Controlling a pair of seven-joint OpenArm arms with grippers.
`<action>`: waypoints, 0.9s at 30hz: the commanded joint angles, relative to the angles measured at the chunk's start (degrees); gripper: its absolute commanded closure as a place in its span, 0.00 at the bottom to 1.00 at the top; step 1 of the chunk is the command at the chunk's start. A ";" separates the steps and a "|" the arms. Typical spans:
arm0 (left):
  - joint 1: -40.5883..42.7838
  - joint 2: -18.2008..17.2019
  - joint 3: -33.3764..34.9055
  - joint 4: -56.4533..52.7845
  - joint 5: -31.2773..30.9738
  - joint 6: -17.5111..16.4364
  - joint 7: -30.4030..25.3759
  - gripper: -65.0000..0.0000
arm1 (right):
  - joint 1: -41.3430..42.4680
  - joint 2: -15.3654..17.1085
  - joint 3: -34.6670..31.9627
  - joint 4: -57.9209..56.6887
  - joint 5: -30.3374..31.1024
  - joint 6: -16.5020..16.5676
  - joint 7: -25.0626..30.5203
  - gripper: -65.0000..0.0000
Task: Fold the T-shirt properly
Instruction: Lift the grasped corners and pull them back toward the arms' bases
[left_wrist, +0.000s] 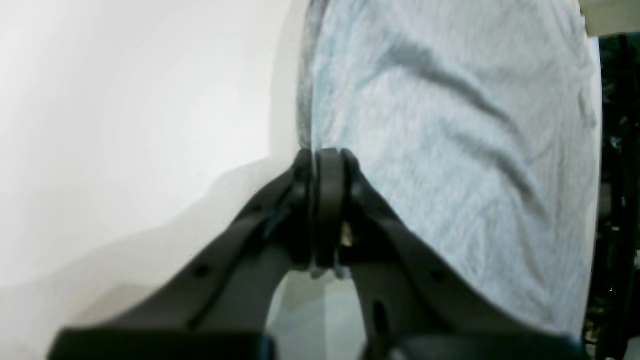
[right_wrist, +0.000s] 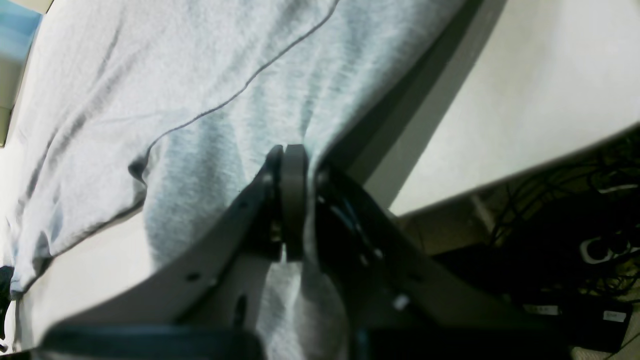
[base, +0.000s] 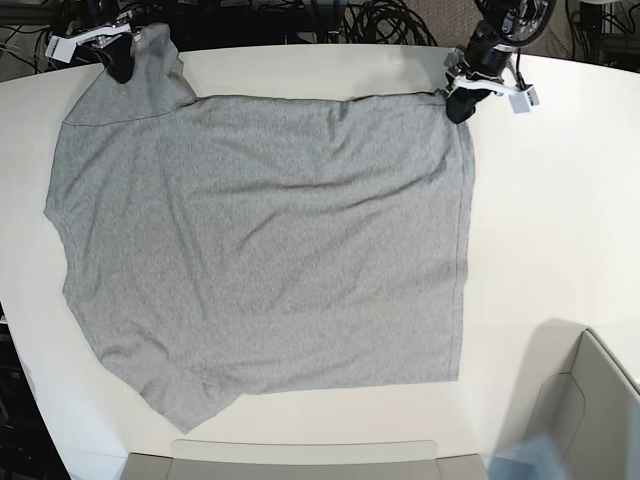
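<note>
The heather-grey T-shirt (base: 270, 240) is spread out over the white table (base: 560, 220), its far edge held up in the air, plain side up. At the shirt's far right corner in the base view, my left gripper (base: 460, 105) is shut on the fabric. The left wrist view shows its jaws (left_wrist: 327, 155) pinched together on the edge of the T-shirt (left_wrist: 450, 125). My right gripper (base: 122, 68) is at the far left corner, where the cloth is drawn up into a peak. In the right wrist view it (right_wrist: 291, 150) is shut on a bunch of the T-shirt (right_wrist: 175, 75).
A grey bin (base: 590, 410) stands at the near right corner, and another grey piece (base: 300, 460) lies along the near edge. Cables (base: 380, 20) run behind the table's far edge. More cables and black boxes (right_wrist: 575, 225) sit below the table edge.
</note>
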 joint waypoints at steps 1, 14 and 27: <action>1.06 -0.42 0.34 -0.18 0.18 2.61 3.16 1.00 | -1.78 0.82 1.15 0.70 0.08 -0.22 -0.34 0.99; 4.05 -0.51 -3.35 2.81 0.27 2.53 3.16 1.00 | -9.96 0.12 13.28 8.88 0.17 -0.22 -0.42 0.99; 7.48 -0.16 -6.61 10.63 5.46 2.88 3.86 1.00 | -11.10 -0.67 17.06 10.28 0.34 -0.14 -0.42 0.99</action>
